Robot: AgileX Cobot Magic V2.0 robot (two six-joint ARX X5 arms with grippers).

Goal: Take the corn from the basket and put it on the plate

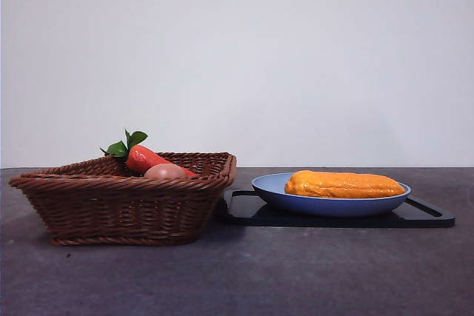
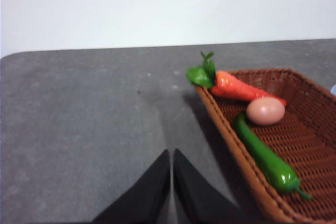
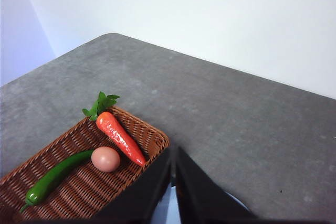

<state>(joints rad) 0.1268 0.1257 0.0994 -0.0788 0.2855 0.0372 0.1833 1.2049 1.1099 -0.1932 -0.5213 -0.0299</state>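
While you scan from the left, you meet the basket (image 1: 122, 201) first: a carrot (image 1: 146, 158) and an egg-like item (image 1: 164, 172) show over its rim, and the left wrist view adds a green pepper (image 2: 265, 158) — no corn in it. The left gripper (image 2: 171, 153) hangs with its jaws pressed together and nothing between them, over bare table just beside the basket's outer side.

Move right and you find the corn (image 1: 344, 184) lying in the blue plate (image 1: 329, 203), which sits on a black tray (image 1: 426, 214) next to the basket. Its long axis runs left to right across the front view, flat in the dish.

The right gripper (image 3: 172, 153) is shut and empty too, above the gap between basket and plate — it is the nearer arm, the corn lying on its side away from the basket. Judged from this, the placing looks done; only a pull-back seems left.
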